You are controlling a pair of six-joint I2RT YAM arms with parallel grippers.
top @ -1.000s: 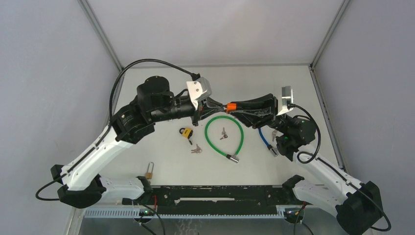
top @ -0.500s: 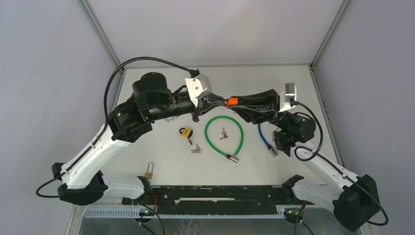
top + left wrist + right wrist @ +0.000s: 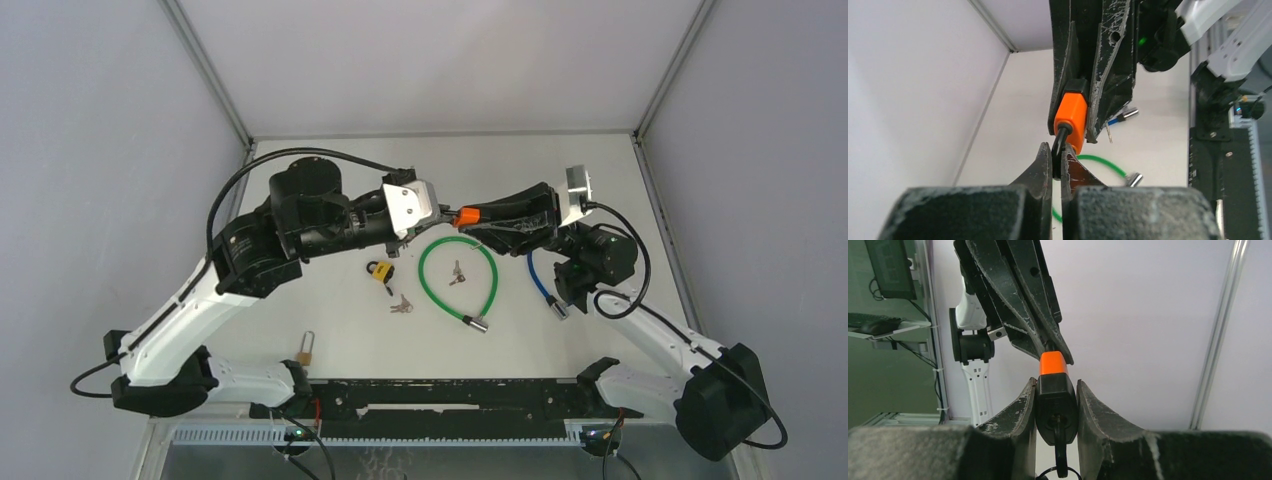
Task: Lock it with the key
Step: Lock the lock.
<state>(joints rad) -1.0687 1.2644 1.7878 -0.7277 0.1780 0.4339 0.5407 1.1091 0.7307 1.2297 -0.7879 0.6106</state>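
An orange-and-black padlock (image 3: 465, 215) hangs in the air above the table's middle, held between both arms. My right gripper (image 3: 1055, 385) is shut on its black body (image 3: 1056, 407), and the orange end (image 3: 1053, 364) points away. A dark key (image 3: 1061, 445) sits in the keyhole on the near end, with a ring hanging from it. My left gripper (image 3: 1055, 150) is shut on the black shackle (image 3: 1061, 137) that comes out of the orange end (image 3: 1070, 117). In the top view, the left gripper (image 3: 447, 211) meets the right gripper (image 3: 480, 217) tip to tip.
On the table below lie a green cable lock (image 3: 432, 285) looped around loose keys (image 3: 457, 272), a yellow-black padlock (image 3: 380, 271), another key bunch (image 3: 401, 305), a blue cable lock (image 3: 541, 283) under the right arm, and a brass padlock (image 3: 305, 348) near the front rail.
Both grippers, joined at the padlock, rose a little and drifted slightly to the left. The left arm's elbow swung left. Both grips are unchanged.
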